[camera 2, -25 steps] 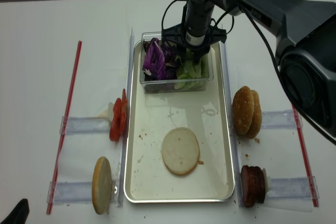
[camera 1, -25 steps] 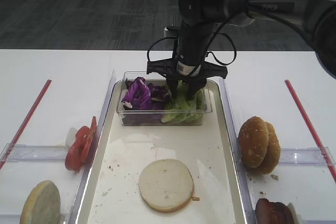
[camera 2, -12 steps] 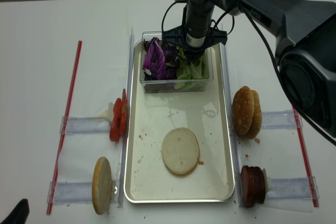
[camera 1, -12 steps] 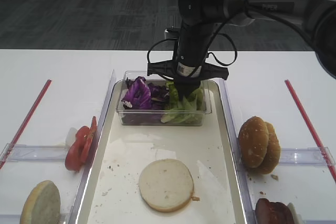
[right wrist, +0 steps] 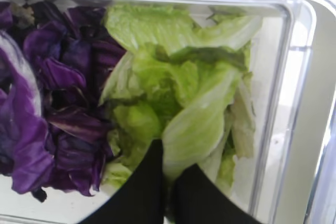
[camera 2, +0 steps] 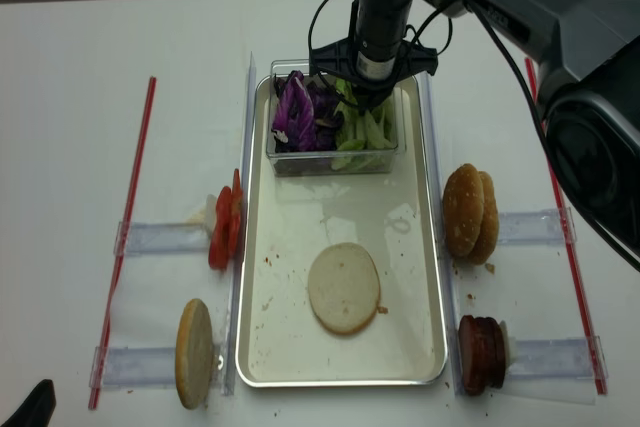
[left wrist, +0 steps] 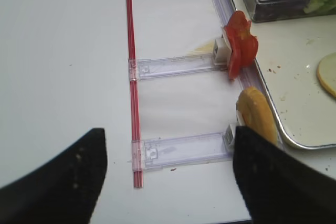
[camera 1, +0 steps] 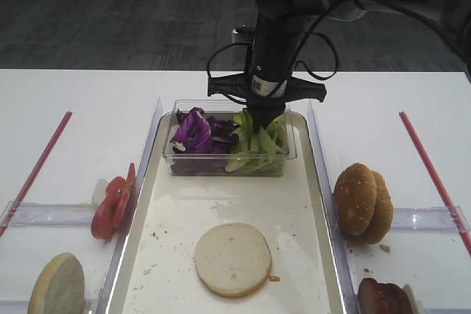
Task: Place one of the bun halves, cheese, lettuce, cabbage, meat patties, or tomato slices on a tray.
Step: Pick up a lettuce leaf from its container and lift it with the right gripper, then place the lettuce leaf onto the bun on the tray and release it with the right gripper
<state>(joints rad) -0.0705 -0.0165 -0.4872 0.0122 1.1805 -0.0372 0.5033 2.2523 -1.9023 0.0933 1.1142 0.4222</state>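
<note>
My right gripper (camera 1: 261, 117) (right wrist: 170, 157) (camera 2: 362, 102) is shut on a light-green lettuce (right wrist: 195, 124) (camera 1: 257, 143) leaf, which hangs stretched from the pile in the clear tub (camera 1: 291, 154). Purple cabbage (camera 1: 193, 131) (right wrist: 52, 103) fills the tub's left half. The tub stands at the far end of the cream tray (camera 1: 302, 204) (camera 2: 405, 247). A pale bun half (camera 1: 232, 259) (camera 2: 344, 287) lies flat on the tray. My left gripper (left wrist: 168, 182) is open over bare table left of the tray. Cheese is out of view.
Left of the tray are tomato slices (camera 1: 114, 204) (left wrist: 240, 45) and an upright bun half (camera 1: 57, 284) (left wrist: 256, 116) on clear holders. Right of it stand sesame buns (camera 1: 362, 202) and meat patties (camera 1: 383, 298). Red straws (camera 1: 37, 167) (camera 1: 434, 174) lie along both sides.
My right gripper closed on the lettuce in the tub and has risen, pulling a leaf up with it. The left arm has not moved.
</note>
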